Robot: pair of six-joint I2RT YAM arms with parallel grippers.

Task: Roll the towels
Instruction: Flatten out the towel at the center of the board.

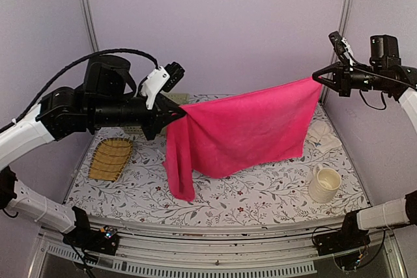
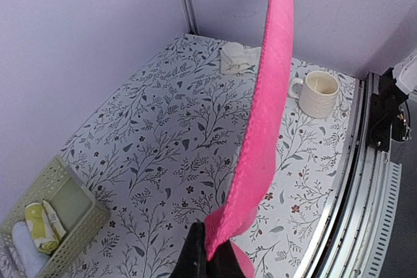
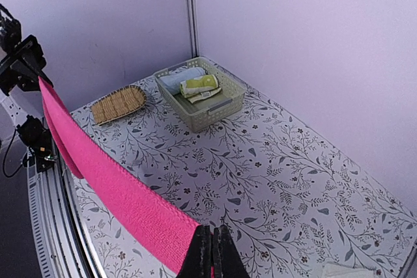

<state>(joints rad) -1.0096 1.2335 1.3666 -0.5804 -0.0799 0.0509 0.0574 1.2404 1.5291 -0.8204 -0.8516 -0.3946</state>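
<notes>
We see the pink towel (image 1: 247,128) stretched in the air above the table (image 1: 260,196), pinched at both top corners. Our left gripper (image 1: 181,114) is clamped tight on the corner toward 9 o'clock in the overhead view. Our right gripper (image 1: 317,77) nips the higher corner toward 2 o'clock in the same way. The cloth sags between them, and its left end hangs low toward 7 o'clock; we cannot tell whether it touches the tabletop. The cream-white towel (image 1: 324,138) lies crumpled at 3 o'clock, just beside the pink towel's right edge. A mug (image 1: 324,185) stands upright at 4 o'clock, a straw mat (image 1: 110,159) lies at 9 o'clock, and a basket (image 3: 202,99) sits at 11 o'clock.
</notes>
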